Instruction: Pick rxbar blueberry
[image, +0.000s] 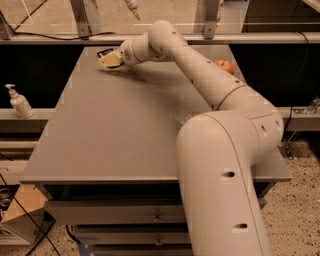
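Observation:
The rxbar blueberry (104, 52) shows as a small dark flat piece at the table's far left, mostly hidden behind my gripper. My gripper (109, 60) is stretched out low over the grey table (115, 130), right at the bar and on its near side. I cannot tell whether it touches the bar.
A red apple (225, 65) lies at the table's far right, partly behind my arm (200, 70). A white pump bottle (20, 102) stands on a shelf to the left. A cardboard box (22, 212) sits on the floor at the lower left. Drawers are under the table's front edge.

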